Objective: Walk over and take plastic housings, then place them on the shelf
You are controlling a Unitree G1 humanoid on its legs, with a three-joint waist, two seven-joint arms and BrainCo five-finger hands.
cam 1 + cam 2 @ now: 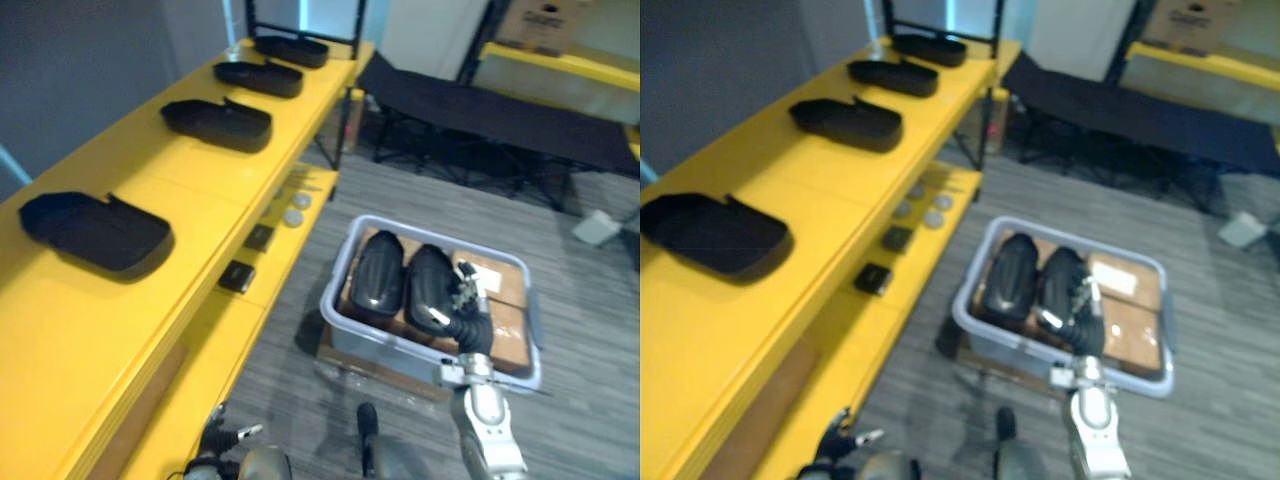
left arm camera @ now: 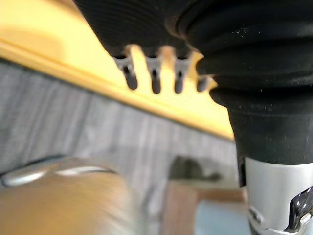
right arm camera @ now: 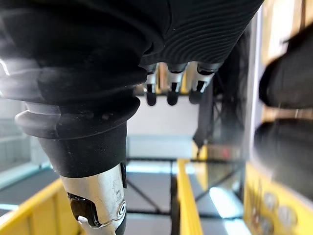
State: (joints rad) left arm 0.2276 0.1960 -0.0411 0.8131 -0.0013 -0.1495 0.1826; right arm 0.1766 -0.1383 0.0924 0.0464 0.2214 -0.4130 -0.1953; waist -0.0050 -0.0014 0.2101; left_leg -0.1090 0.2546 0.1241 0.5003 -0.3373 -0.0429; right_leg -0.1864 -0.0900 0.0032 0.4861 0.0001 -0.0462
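Two glossy black plastic housings (image 1: 378,272) (image 1: 430,285) lie side by side in a grey bin (image 1: 335,292) on the floor, next to cardboard. My right hand (image 1: 468,300) hovers over the right-hand housing with its fingers (image 3: 171,83) straight and nothing in them. Dark housing shapes (image 3: 288,78) show past those fingers. Several more black housings (image 1: 95,232) (image 1: 218,124) (image 1: 258,77) lie in a row on top of the yellow shelf (image 1: 150,180). My left hand (image 1: 222,437) hangs low beside the shelf's lower edge, its fingers (image 2: 154,73) relaxed and empty.
The shelf's lower level holds small dark boxes (image 1: 260,237) and round discs (image 1: 293,215). A black folding cot (image 1: 480,105) stands behind the bin. A cardboard box (image 1: 545,25) sits on another yellow shelf at the back right. A white object (image 1: 597,228) lies on the floor.
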